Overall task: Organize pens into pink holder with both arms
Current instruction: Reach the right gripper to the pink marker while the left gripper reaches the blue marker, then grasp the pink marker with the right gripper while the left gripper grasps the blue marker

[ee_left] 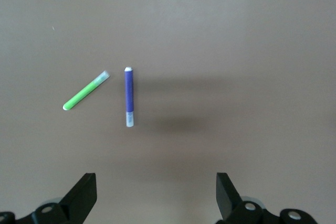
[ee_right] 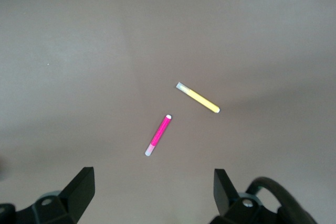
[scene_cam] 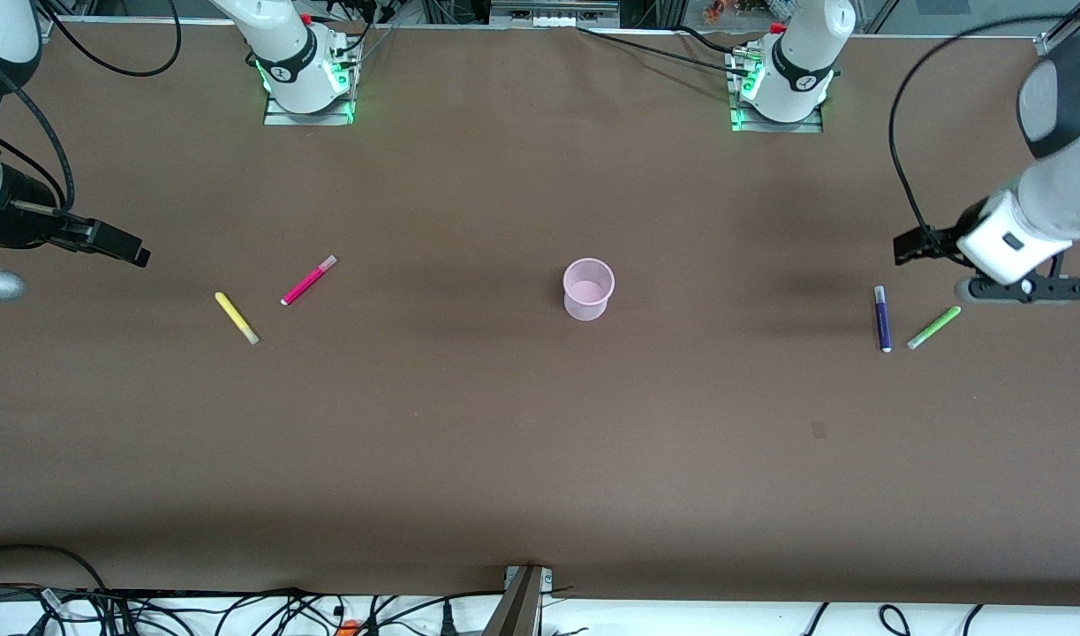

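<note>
The holder [scene_cam: 588, 288] stands empty mid-table, all four pens lying well apart from it toward either end, so nothing is picked yet: left gripper [ee_left: 156, 196] and right gripper [ee_right: 152, 195], both wide and empty, must descend.

Brown table [scene_cam: 469, 442] with black cables [scene_cam: 239, 609] along its near edge.

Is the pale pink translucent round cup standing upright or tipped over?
Upright. The pale pink translucent round cup stands on the brown table, its open rim facing up, with no pens inside it.
</note>
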`<state>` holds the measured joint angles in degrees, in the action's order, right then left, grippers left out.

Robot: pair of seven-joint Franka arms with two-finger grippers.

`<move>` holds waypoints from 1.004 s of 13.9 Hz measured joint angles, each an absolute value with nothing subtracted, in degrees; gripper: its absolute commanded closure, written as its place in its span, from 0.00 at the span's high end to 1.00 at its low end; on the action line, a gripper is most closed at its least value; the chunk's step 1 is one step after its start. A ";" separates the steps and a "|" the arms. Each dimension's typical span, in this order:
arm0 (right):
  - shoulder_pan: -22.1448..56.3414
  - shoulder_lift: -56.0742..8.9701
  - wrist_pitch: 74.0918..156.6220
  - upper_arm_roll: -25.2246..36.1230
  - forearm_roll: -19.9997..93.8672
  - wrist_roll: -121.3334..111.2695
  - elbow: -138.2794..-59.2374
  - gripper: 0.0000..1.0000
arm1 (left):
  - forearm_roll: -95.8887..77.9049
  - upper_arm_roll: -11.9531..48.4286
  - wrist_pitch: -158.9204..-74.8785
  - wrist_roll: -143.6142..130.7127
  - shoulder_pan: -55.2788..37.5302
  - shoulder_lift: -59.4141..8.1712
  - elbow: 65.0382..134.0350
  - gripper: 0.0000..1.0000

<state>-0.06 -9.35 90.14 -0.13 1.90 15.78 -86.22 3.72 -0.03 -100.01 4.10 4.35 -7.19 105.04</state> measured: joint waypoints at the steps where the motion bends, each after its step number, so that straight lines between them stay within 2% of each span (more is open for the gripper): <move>1: 0.01 -10.25 90.42 -0.21 1.90 17.39 -86.54 0.99 | 3.95 -0.07 -101.33 5.85 5.67 -9.47 105.12 1.00; 4: 0.36 -14.74 91.46 -0.31 1.90 23.40 -87.05 0.98 | 4.24 -0.08 -109.93 9.74 7.44 -15.25 106.88 1.00; 7: 2.68 -19.19 94.08 -0.49 1.87 32.37 -88.35 0.94 | 6.93 0.12 -119.12 11.34 7.38 -17.94 111.34 1.00; 12: 7.80 -21.99 110.17 -0.57 0.04 44.07 -100.43 0.94 | 8.68 0.03 -133.26 13.18 9.40 -24.93 116.52 1.00; 14: 7.72 -21.98 112.96 -0.17 -0.01 44.50 -104.83 0.94 | 8.69 0.03 -136.78 14.01 10.27 -27.87 116.54 0.80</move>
